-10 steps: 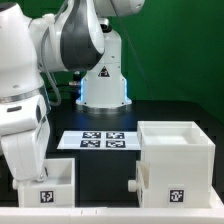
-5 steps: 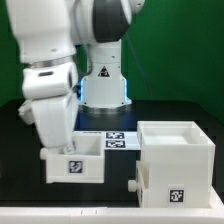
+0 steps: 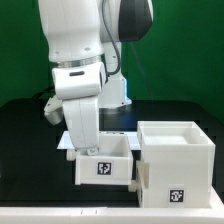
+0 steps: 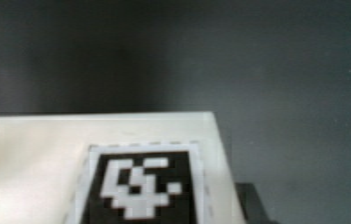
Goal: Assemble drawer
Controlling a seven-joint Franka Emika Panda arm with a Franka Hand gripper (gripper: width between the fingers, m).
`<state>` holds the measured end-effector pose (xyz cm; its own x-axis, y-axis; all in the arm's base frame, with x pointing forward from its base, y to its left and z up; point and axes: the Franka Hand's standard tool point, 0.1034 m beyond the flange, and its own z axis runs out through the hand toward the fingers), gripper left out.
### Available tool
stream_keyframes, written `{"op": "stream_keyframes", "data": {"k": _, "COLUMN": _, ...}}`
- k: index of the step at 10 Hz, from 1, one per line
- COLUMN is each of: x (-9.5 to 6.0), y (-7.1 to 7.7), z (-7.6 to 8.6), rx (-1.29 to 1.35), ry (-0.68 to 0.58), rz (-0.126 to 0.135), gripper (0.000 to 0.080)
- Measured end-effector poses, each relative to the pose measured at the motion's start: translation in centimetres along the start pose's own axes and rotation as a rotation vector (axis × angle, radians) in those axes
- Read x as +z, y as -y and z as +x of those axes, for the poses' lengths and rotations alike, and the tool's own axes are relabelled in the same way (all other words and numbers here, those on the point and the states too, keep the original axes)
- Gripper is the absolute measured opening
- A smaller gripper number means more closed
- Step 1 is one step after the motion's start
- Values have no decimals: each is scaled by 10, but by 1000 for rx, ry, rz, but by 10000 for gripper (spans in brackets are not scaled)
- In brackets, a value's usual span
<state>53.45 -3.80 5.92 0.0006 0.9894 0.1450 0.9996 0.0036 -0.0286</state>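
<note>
Black table [image 3: 30, 135] — carrying the larger casing [image 3: 178, 158], marker board [image 3: 118, 133]

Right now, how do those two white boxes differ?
The drawer is the smaller box; the casing at the exterior view's right is bigger and taller. The drawer hangs from the robot's arm, its gripper hidden from view; the casing stands free, untouched. The drawer's tag sits mid-face; the casing's sits low on its front. Both are white, open-topped and carry a black-and-white tag, and they are close side by side.
</note>
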Motion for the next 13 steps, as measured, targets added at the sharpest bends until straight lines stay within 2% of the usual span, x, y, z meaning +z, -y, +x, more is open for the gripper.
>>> {"op": "stream_keyframes", "data": {"k": 5, "x": 3, "y": 1, "z": 0, "rx": 4, "ry": -3, "rz": 5, "gripper": 38}}
{"op": "stream_keyframes", "data": {"k": 9, "x": 3, "y": -1, "z": 17, "rx": -6, "ry": -9, "rz": 5, "gripper": 38}}
{"op": "stream_keyframes", "data": {"k": 13, "x": 2, "y": -5, "z": 26, "rx": -19, "ry": -10, "rz": 2, "gripper": 38}}
